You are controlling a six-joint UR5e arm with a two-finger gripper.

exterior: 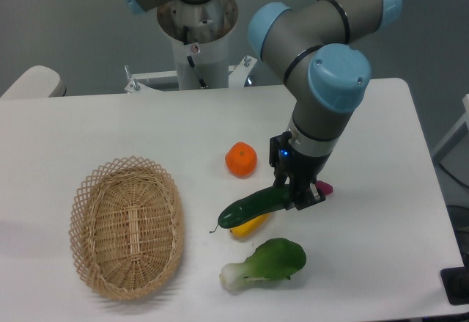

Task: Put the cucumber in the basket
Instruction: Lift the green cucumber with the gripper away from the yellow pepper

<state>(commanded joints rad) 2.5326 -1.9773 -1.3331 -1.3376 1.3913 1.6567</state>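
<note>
A: Nearest the lens: leafy green-and-white bok choy [265, 263]. Just behind it, slim dark green glossy cucumber [256, 206], crossing a yellow oblong vegetable [250, 225].

B: Gripper [295, 196]?

A: 2 fingers closed on the cucumber's right end. Carry step, I judge. Next: carry left to the oval tan wicker basket [86, 212], well apart.

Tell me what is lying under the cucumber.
A yellow vegetable pokes out beneath the cucumber, which the gripper grips at its right end. Only its lower edge shows; the rest is covered, so whether they touch cannot be told.
</note>
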